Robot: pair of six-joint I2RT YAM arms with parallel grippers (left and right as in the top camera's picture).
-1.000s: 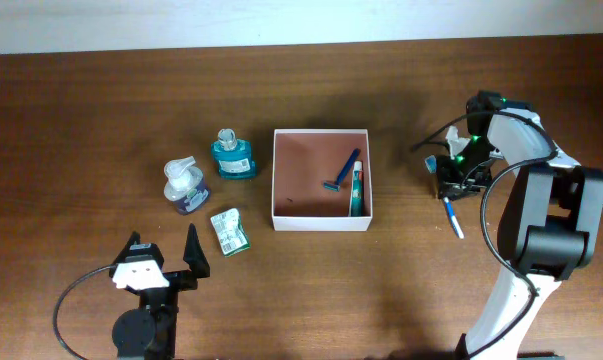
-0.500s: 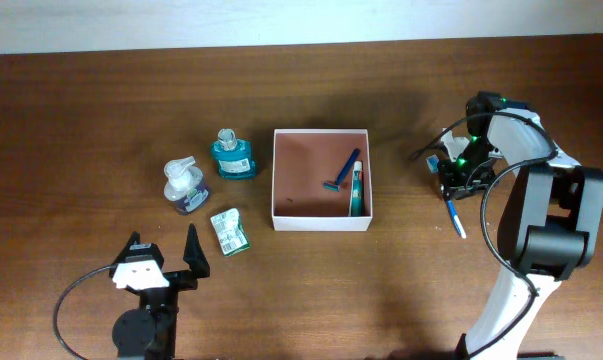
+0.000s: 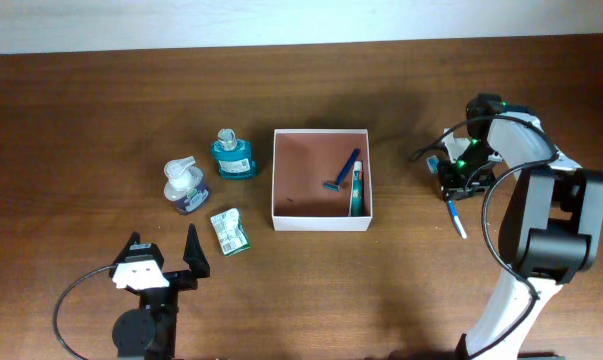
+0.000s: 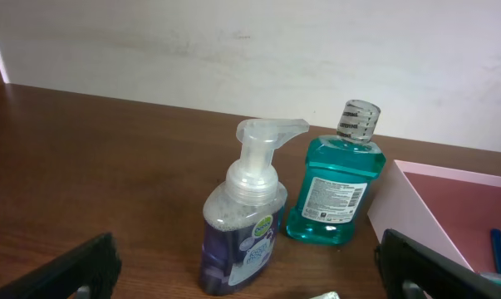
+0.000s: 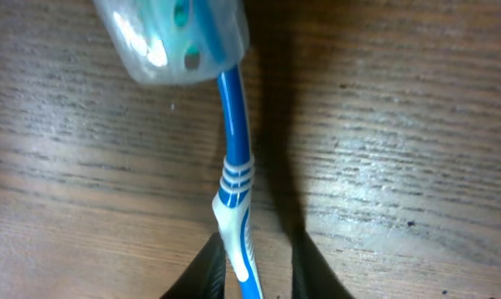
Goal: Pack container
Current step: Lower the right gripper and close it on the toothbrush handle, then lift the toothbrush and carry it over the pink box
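The right claw [image 5: 257, 264] stands over a blue toothbrush [image 5: 233, 158] near the right edge of the table [image 3: 81, 120], its two fingers narrowly apart with the handle between them. One finger looks to be against the handle and a dark gap shows on the other side, so I cannot tell whether the pinch has bitten. The step in hand, by my reading, is picking up this brush, whose head wears a clear cap [image 5: 174, 37]. Next it calls for a firm pinch, a straight lift and a carry leftward to the container [image 3: 321, 223], at the middle of the table, well apart from the brush. Inside lie a blue razor [image 3: 343, 172] and what looks like a toothpaste tube [image 3: 357, 192] along its right wall; its left half is bare. Left of it stand a teal mouthwash bottle [image 3: 234, 157], a foam pump bottle [image 3: 185, 187] and a small green packet [image 3: 229, 230]. The left claw [image 3: 164, 252] hangs spread wide near the front edge, holding nothing
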